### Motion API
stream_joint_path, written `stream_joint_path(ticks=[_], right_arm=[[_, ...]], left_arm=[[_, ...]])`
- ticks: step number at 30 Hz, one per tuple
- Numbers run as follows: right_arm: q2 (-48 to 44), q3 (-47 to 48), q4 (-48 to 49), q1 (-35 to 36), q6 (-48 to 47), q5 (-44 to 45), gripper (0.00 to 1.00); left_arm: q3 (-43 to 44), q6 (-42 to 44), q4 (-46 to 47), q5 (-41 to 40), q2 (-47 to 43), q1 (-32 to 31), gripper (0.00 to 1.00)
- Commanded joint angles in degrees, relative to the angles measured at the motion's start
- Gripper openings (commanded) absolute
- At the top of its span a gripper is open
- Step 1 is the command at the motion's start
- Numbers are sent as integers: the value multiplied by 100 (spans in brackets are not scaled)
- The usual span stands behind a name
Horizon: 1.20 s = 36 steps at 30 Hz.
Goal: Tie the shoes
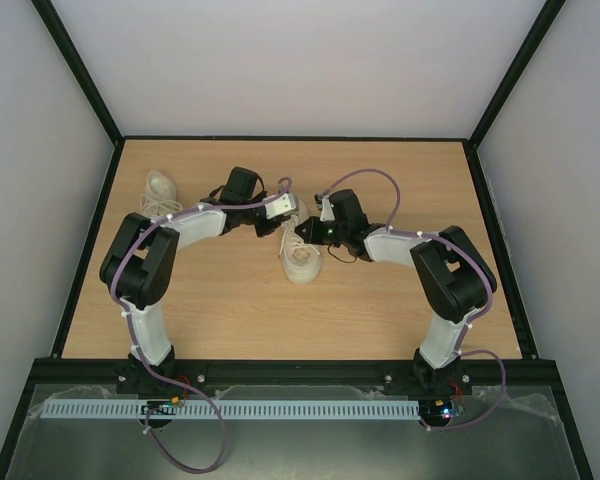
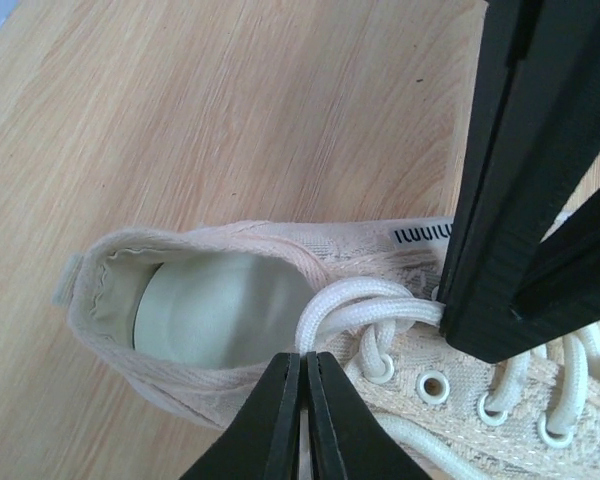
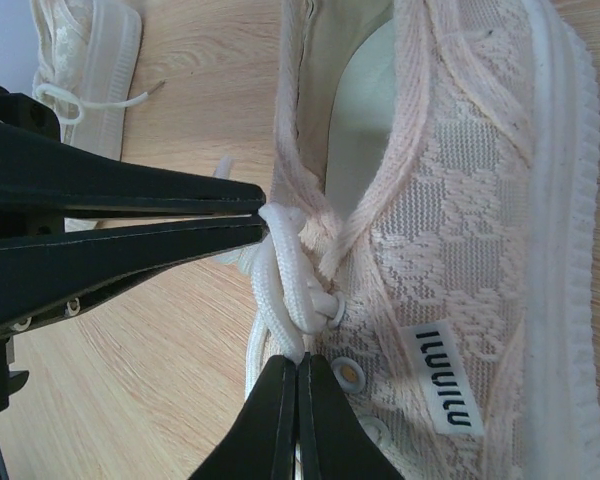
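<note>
One cream shoe point(image 1: 302, 262) lies at the table's middle, toe toward the near edge; its white lace point(image 2: 370, 300) is looped over the top eyelets. My left gripper point(image 2: 303, 358) is shut on one end of that loop, beside the shoe's opening point(image 2: 210, 300). My right gripper point(image 3: 297, 360) is shut on the other strand, just above an eyelet on the patterned side point(image 3: 450, 230). The two sets of black fingers meet at right angles over the tongue, with the short knotted lace point(image 3: 285, 270) stretched between them. The second shoe point(image 1: 160, 190) lies apart at the far left.
The second shoe point(image 3: 90, 60) has a loose lace trailing on the wood. Grey walls enclose the wooden table point(image 1: 400, 300) on three sides, with a black frame rail along its edges. Both arms reach inward from the near corners.
</note>
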Motion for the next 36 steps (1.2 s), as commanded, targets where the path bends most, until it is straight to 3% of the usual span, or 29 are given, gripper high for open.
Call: stream_joint_path(ticks=[1,12,28,36], right_arm=[[-140,-110,-59,13,-98,-43,1],[-32,-54,-12,13,53,-137,1],[280,361,-313,101,140,-269,1],[217,478,-294,75,230,31,1]], left_arm=[[40,202,70,280,1,-36,3],[-229,172,-53,689,-533,-44,3],[-354,228,249,410,-593,-65,2],[-655,808,92,515,-730,-54,3]])
